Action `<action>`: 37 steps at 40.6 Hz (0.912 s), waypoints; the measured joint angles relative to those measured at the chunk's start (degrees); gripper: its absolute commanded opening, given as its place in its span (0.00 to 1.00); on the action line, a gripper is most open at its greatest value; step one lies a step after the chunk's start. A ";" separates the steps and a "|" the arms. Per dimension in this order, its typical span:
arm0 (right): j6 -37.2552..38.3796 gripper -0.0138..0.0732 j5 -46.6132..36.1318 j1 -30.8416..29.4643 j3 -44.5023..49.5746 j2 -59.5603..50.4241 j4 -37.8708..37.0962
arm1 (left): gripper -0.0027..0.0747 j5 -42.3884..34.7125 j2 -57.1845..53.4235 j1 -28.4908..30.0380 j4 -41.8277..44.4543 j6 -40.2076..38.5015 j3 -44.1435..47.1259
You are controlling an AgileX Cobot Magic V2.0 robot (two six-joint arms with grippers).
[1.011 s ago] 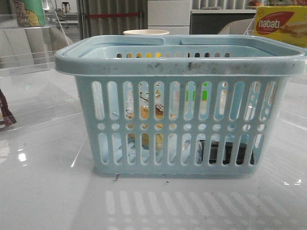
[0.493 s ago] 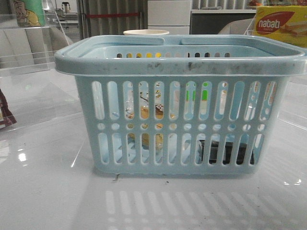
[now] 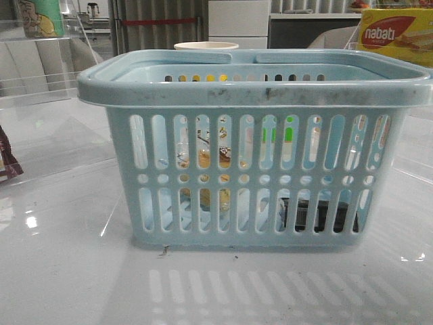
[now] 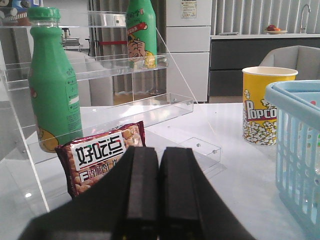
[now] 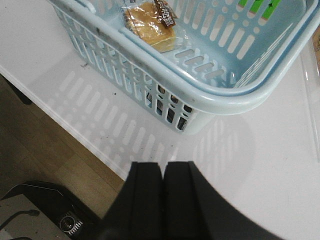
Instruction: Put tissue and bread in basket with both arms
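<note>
The pale blue basket (image 3: pixel 254 88) stands on the white table in the middle of the front view. It also shows in the right wrist view (image 5: pixel 210 92) and at the edge of the left wrist view (image 4: pixel 297 150). The bread (image 5: pixel 149 27) lies inside it in a clear wrapper and shows through the slots (image 3: pixel 204 159). The dark tissue pack (image 3: pixel 318 215) lies on the basket floor at the right. My left gripper (image 4: pixel 159 150) is shut and empty, off the basket's left side. My right gripper (image 5: pixel 163 165) is shut and empty, above the table's near edge, short of the basket.
A red-brown snack packet (image 4: pixel 100 155) and a green bottle (image 4: pixel 52 85) sit on a clear acrylic shelf (image 4: pixel 150 107) at the left. A yellow popcorn cup (image 4: pixel 267 105) stands behind the basket. A nabati box (image 3: pixel 396 34) is at the back right.
</note>
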 measured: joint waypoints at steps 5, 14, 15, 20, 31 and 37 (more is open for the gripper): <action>0.00 0.18 0.00 0.00 0.00 0.00 0.00 | 0.15 0.00 0.00 0.00 0.00 0.00 0.00; 0.00 0.18 0.00 0.00 0.00 -0.46 0.00 | 0.15 -0.14 0.00 0.00 0.00 0.00 0.00; 0.00 0.18 0.00 0.00 0.02 -0.62 0.00 | 0.15 -0.14 0.00 0.00 0.00 0.00 0.00; 0.00 0.18 0.00 -1.78 0.15 -3.20 0.00 | 0.15 -0.14 0.00 0.00 0.00 0.00 0.00; 0.00 0.18 -12.12 -10.78 8.01 -15.72 -0.10 | 0.15 -0.14 0.00 0.00 0.00 0.00 0.00; 0.00 0.18 -20.62 -17.16 15.31 -24.32 -0.10 | 0.15 -0.14 0.00 0.00 0.00 0.00 0.00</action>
